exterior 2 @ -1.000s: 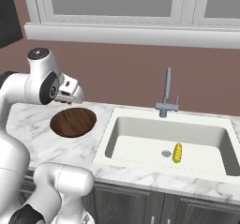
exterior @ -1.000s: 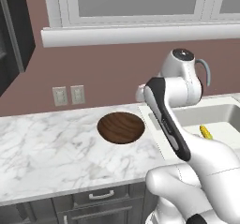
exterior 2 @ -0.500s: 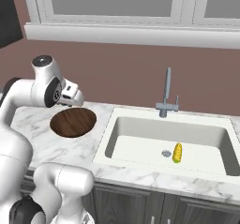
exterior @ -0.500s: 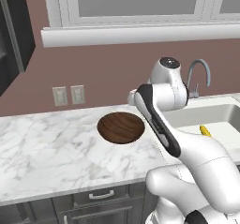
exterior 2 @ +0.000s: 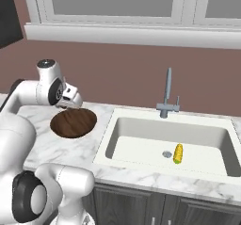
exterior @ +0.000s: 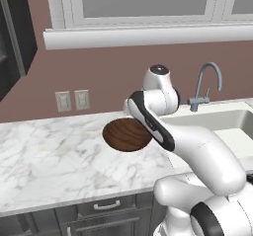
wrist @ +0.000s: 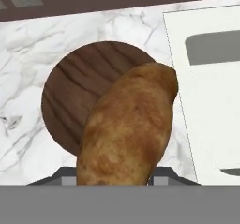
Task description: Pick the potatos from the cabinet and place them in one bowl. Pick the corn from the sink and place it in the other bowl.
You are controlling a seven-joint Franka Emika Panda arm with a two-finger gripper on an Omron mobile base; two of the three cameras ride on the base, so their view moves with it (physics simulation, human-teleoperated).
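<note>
My gripper (exterior 2: pixel 74 100) is shut on an oblong orange-brown potato (wrist: pixel 126 129), which fills the middle of the hand view. Below it lies the dark brown wooden bowl (wrist: pixel 75 87), holding nothing; the potato hangs over its side nearest the sink. This bowl (exterior: pixel 126 134) (exterior 2: pixel 73 124) sits on the marble counter just left of the white sink (exterior 2: pixel 141 139). The yellow corn (exterior 2: pixel 178 153) lies in the basin beside the drain. A dark cabinet edge (exterior: pixel 15 37) shows at the far left. The other bowl is out of view.
The grey gooseneck faucet (exterior 2: pixel 167 97) (exterior: pixel 205 84) stands behind the sink. Two wall outlets (exterior: pixel 71 100) sit on the brown wall left of the bowl. The marble counter (exterior: pixel 49 156) stretches to the left, with grey drawers (exterior: pixel 106 208) under it.
The arm has swung left and lower, bringing the hand and potato from near the sink to above the dark bowl. Bowl and corn have not moved.
</note>
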